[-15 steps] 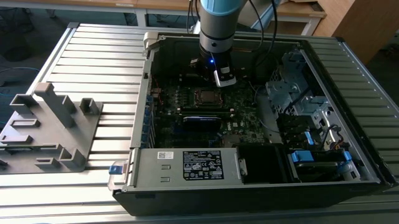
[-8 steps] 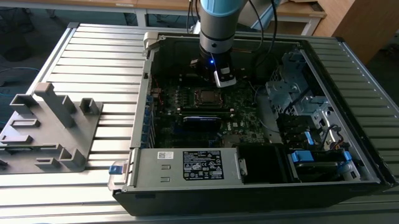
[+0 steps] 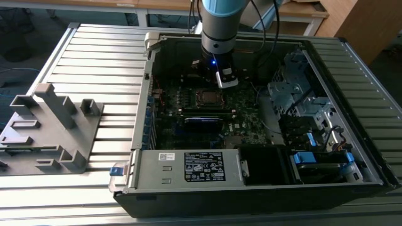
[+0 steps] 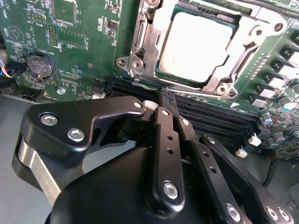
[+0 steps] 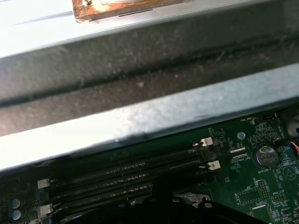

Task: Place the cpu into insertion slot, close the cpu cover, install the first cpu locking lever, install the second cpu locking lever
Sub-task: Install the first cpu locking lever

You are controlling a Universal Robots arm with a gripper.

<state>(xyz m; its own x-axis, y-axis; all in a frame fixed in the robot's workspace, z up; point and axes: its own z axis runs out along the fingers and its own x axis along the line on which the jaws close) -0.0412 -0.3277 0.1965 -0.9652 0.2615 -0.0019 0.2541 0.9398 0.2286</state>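
The cpu [image 4: 198, 39] lies flat in the insertion slot [image 3: 207, 97] on the green motherboard [image 4: 79, 51], its grey top showing through the window of the cpu cover [image 4: 240, 60]. The silvery cover lies down over the chip. A thin metal locking lever [image 4: 140, 35] runs along one side of the socket, and another lever [image 4: 196, 88] lies along the side nearest the fingers. My gripper [image 4: 167, 96] is shut, black fingertips pressed together just beside that near edge, over the memory slots [image 4: 219, 116]. I see nothing between the fingers. In the exterior view the gripper [image 3: 215, 77] hangs just behind the socket.
The board sits in an open computer case [image 3: 144, 155] on a slatted metal table [image 3: 94, 56]. Drive cages and cables [image 3: 314, 113] crowd the exterior view's right. A grey fixture [image 3: 50, 127] stands at the exterior view's left. A coin battery [image 5: 266, 156] sits near the memory slots [image 5: 131, 172], below the case wall [image 5: 140, 116].
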